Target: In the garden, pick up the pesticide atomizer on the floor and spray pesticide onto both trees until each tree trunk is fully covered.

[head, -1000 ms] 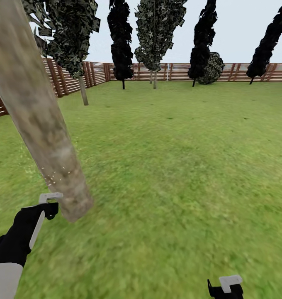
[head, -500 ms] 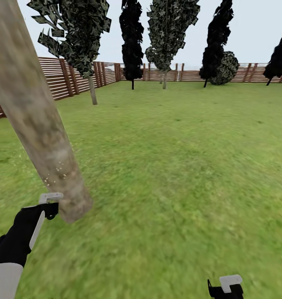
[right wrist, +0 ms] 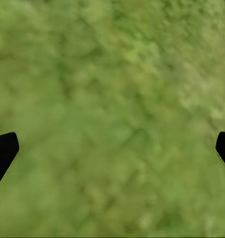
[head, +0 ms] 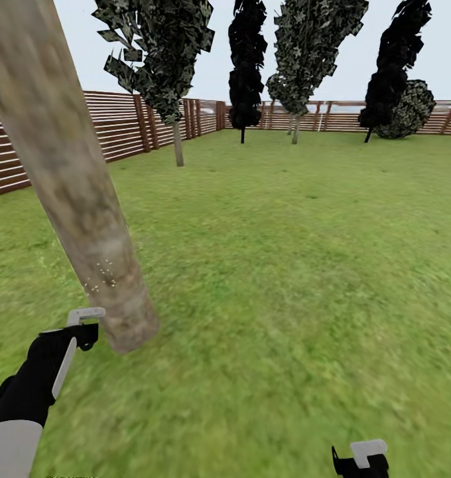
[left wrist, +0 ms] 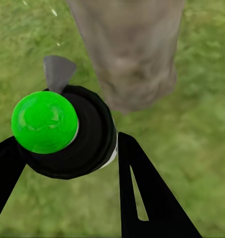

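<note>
Black with a bright green cap, the pesticide atomizer (left wrist: 63,131) sits clamped between the two fingers of the left gripper (left wrist: 68,163), its grey nozzle pointing twd the near tree trunk (left wrist: 130,49). In the head view this gripper (head: 79,328) is low at the left, just beside the base of the trunk (head: 73,179), and a few white specks of pesticide (head: 103,275) show on the bark a little above the base. The right gripper (right wrist: 112,148) has its fingers wide apart w/ nothing between them, only grass under it; in the head view it (head: 361,458) hangs low at the right.

Risk, as I judge it: the nozzle is aimed low, so the mist may cover only the lower trunk and miss the rest; if the aim is a bit off, the spray passes beside the trunk onto the lawn. Gripper is also close to the bark, it could bump it.

The floor (head: 285,265) is blotchy green grass. A brown slat fence (head: 126,129) closes the garden at the far side and left, w/ another tree (head: 162,60) and dark cypress-like trees (head: 247,66) near it
</note>
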Tool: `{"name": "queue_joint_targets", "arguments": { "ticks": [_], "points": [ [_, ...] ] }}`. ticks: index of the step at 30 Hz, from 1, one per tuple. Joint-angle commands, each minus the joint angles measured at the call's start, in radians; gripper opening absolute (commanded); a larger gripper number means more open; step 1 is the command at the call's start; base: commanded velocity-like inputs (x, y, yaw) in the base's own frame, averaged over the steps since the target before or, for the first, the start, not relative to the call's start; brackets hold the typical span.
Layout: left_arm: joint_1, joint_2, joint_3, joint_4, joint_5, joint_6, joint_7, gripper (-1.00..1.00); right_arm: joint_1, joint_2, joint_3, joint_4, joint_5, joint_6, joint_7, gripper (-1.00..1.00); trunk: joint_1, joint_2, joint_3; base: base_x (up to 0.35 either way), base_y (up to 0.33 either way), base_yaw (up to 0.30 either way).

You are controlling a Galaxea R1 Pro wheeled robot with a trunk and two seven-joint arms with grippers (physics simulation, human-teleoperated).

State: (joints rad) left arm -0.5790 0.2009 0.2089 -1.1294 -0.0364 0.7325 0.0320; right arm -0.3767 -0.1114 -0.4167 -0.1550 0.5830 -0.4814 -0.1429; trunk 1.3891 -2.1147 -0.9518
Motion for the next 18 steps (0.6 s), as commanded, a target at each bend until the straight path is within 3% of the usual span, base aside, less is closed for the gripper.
{"name": "queue_joint_targets", "arguments": {
  "ticks": [1,9,12,13,17,18],
  "points": [
    [-0.001,0.001,0.003,-0.001,-0.007,0.007,0.006,-1.00,-0.001,0.001,-0.005,0.002,0.011,-0.003,-0.005,1.00,0.000,0.000,-0.001,0.051,-0.243,0.277],
    [-0.022,-0.009,-0.001,-0.017,0.011,0.007,-0.010,-1.00,-0.001,-0.001,-0.005,0.001,0.010,-0.003,-0.004,1.00,0.000,0.000,-0.001,-0.083,-0.091,0.231],
    [-0.068,-0.042,-0.007,-0.027,0.011,0.014,-0.044,-1.00,-0.001,-0.001,-0.005,0.001,0.010,-0.003,-0.004,1.00,0.000,0.000,-0.001,-0.001,-0.001,0.016],
    [-0.109,-0.047,-0.016,-0.028,0.010,0.019,-0.049,-1.00,-0.001,-0.002,-0.005,0.002,0.011,-0.003,-0.005,1.00,0.000,0.000,-0.001,0.000,0.000,0.002],
    [-0.185,-0.030,-0.022,-0.020,0.010,0.056,-0.051,-1.00,-0.001,-0.005,-0.006,0.001,0.010,-0.003,-0.006,1.00,0.000,0.000,-0.001,0.000,0.000,0.000],
    [-0.196,-0.011,-0.017,-0.017,0.008,0.063,-0.052,-1.00,-0.001,-0.006,-0.007,0.001,0.009,-0.003,-0.006,1.00,0.000,0.000,-0.001,0.000,0.000,0.000]
  ]
}}
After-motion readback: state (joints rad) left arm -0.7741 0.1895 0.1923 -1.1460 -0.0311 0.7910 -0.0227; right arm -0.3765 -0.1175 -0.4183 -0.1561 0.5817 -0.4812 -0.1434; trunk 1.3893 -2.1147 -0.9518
